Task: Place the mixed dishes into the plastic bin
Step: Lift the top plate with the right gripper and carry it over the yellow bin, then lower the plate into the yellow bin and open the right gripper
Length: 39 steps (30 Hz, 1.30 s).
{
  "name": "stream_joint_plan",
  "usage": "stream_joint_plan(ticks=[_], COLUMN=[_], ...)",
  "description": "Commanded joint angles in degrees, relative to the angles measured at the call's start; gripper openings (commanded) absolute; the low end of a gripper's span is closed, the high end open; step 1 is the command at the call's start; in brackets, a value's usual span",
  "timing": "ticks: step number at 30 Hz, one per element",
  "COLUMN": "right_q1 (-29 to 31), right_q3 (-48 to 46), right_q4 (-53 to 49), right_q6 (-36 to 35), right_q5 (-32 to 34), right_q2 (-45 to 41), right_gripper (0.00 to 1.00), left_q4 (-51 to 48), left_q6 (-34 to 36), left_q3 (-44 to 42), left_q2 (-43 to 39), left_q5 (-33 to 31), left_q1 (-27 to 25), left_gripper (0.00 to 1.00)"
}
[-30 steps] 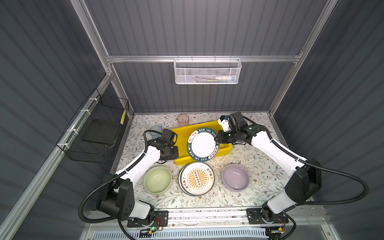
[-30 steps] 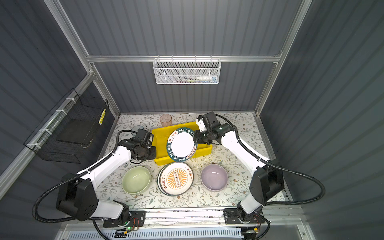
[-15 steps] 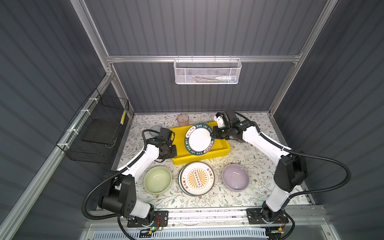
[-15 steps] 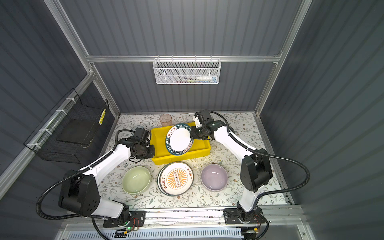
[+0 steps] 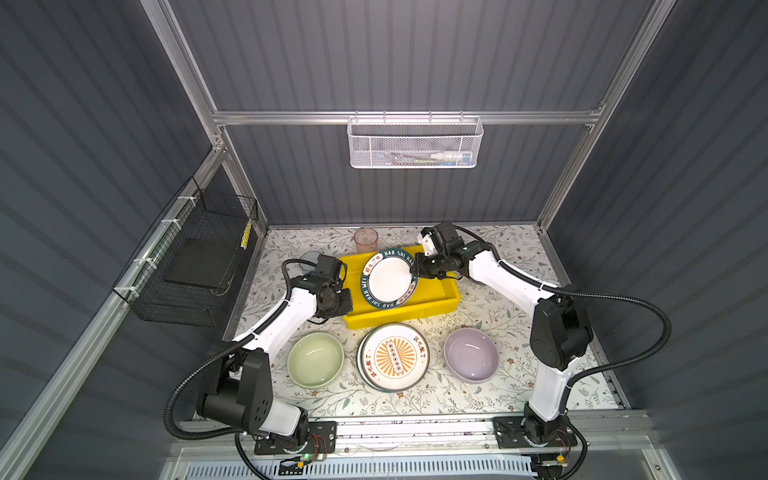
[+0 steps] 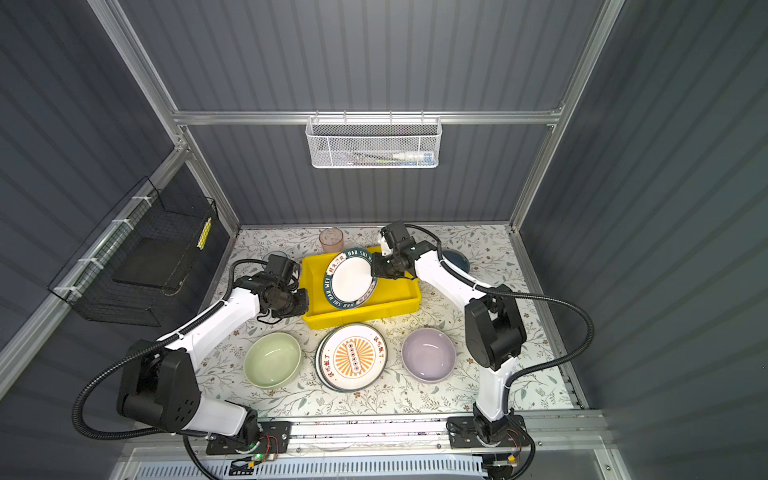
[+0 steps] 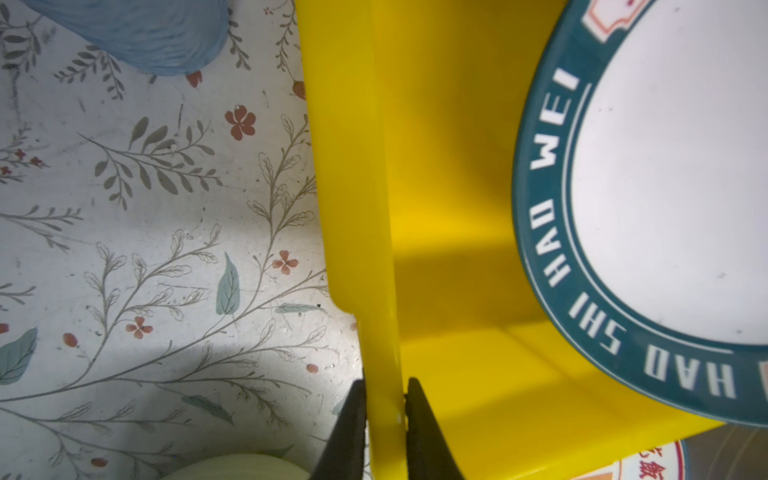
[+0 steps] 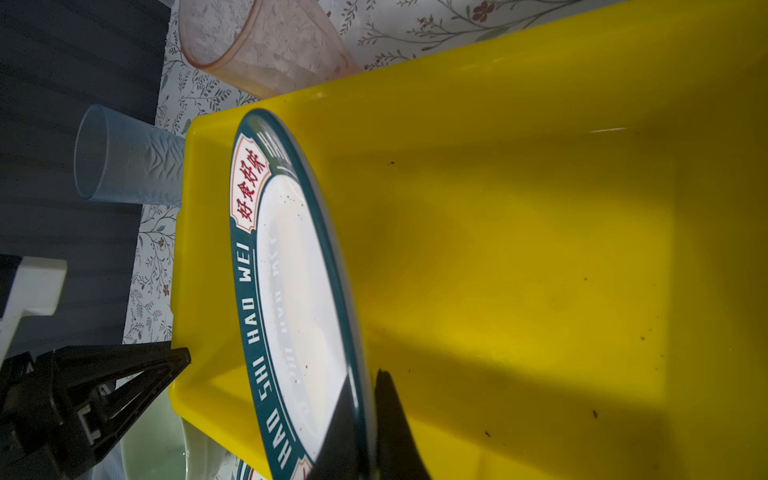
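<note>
In both top views the yellow plastic bin [image 5: 399,318] [image 6: 361,313] lies mid-table. My left gripper [image 5: 347,299] [image 6: 305,301] [image 7: 384,399] is shut on the bin's left wall [image 7: 353,166]. My right gripper [image 5: 417,270] [image 6: 375,270] [image 8: 363,399] is shut on the rim of the green-rimmed lettered plate [image 5: 390,279] [image 8: 299,291], holding it tilted above the bin floor [image 8: 540,249]. In front of the bin sit a pale green bowl [image 5: 316,359], an orange sunburst plate [image 5: 395,355] on a stack, and a lilac bowl [image 5: 471,359].
A pink tumbler [image 5: 365,240] stands behind the bin and a blue tumbler [image 8: 124,166] at its back left corner. A blue bowl [image 6: 457,259] shows behind my right arm. A white mesh basket [image 5: 413,143] hangs on the back wall, a black wire basket [image 5: 195,262] on the left wall.
My right gripper has carried the lettered plate leftward and back, over the bin. My left gripper has closed onto the bin's left wall.
</note>
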Motion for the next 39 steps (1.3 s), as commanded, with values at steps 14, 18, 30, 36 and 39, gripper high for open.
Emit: stream_joint_plan(ticks=[14, 18, 30, 36, 39], right_q1=[2.80, 3.49, 4.22, 4.38, 4.59], right_q3=[0.60, 1.04, 0.88, 1.47, 1.85], right_q4=[6.37, 7.08, 9.47, 8.13, 7.00], right_q6=[5.02, 5.80, 7.67, 6.98, 6.47], right_q5=[-1.60, -1.49, -1.63, -0.22, 0.90], right_q2=[5.16, 6.76, 9.76, 10.81, 11.22], right_gripper=[0.03, 0.04, 0.10, 0.18, 0.24], left_q4=[1.12, 1.37, 1.21, 1.22, 1.19], left_q6=[1.78, 1.58, 1.46, 1.27, 1.27], left_q3=[0.42, 0.46, 1.22, 1.38, 1.39], left_q2=[1.29, 1.46, 1.82, 1.97, 2.00], left_q5=[3.12, 3.58, 4.19, 4.61, 4.81], left_q1=[0.44, 0.50, 0.49, 0.47, 0.52], left_gripper=[0.20, 0.20, 0.20, 0.20, 0.20])
